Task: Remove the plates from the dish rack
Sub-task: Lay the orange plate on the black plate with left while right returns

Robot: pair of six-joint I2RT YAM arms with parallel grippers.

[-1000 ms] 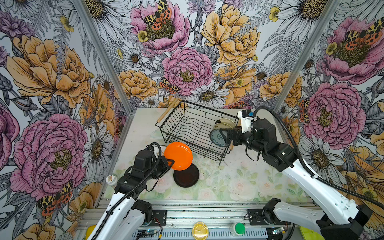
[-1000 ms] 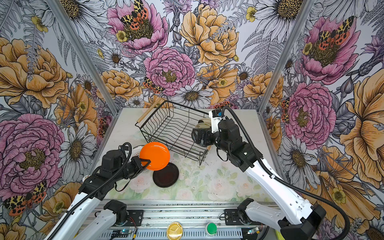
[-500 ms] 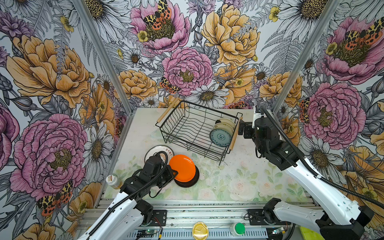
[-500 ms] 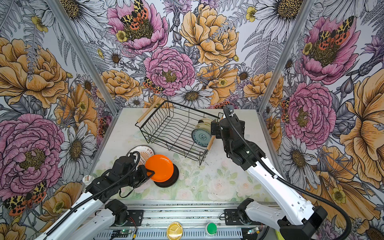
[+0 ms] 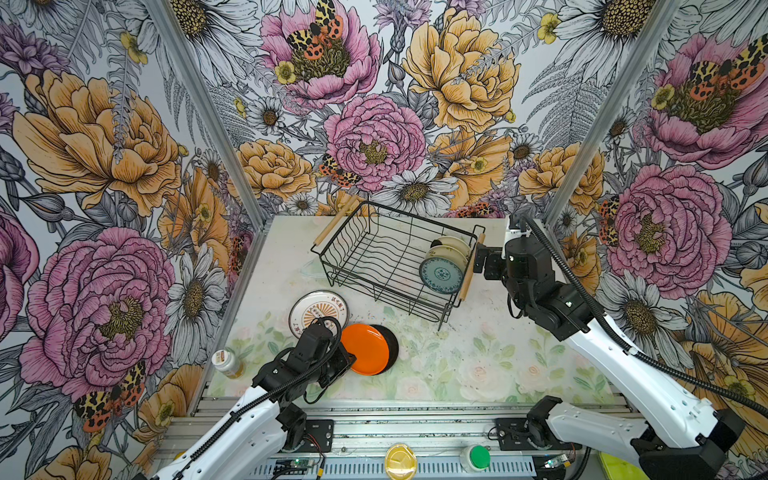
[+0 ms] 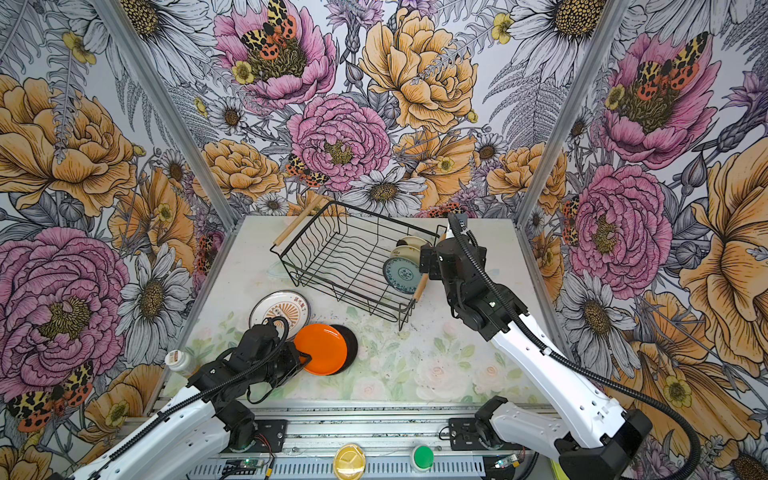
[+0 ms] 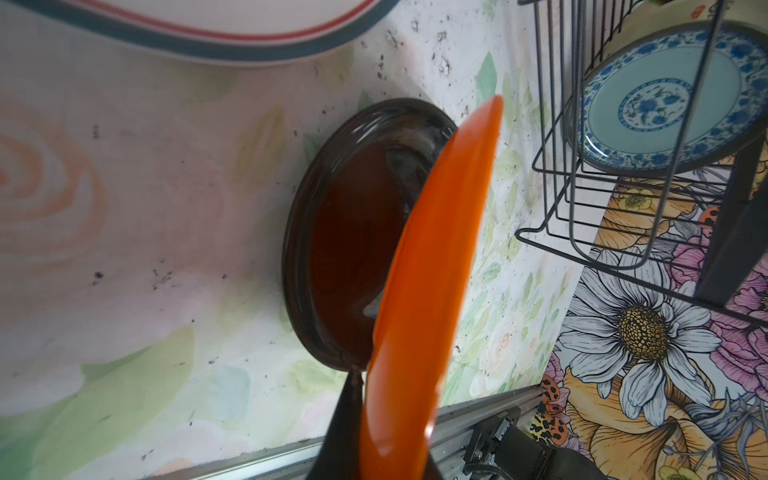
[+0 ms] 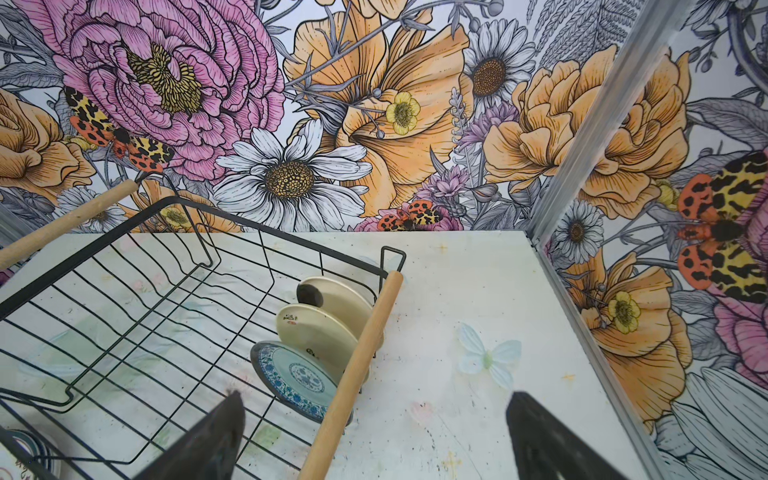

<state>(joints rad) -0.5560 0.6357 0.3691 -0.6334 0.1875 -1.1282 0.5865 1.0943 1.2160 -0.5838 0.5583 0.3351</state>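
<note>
The dish rack (image 5: 386,257) is sited at the desk's (image 5: 478,353) 12 o'clock; three plates (image 5: 441,274) are racked on edge at its 3 o'clock end. At its 7 o'clock an orange plate (image 5: 368,349) is clamped in the left end effector (image 5: 347,359), tilted over a black plate (image 5: 392,345). The right end effector (image 5: 481,261) is spread wide beside the 3 o'clock handle (image 5: 468,270).

Looks like a robot lab booth, not a home: flower-print walls (image 5: 374,137) on metal posts (image 5: 208,112), arms (image 5: 623,365) bolted to a rail (image 5: 415,415), green button (image 5: 475,457) in front.
</note>
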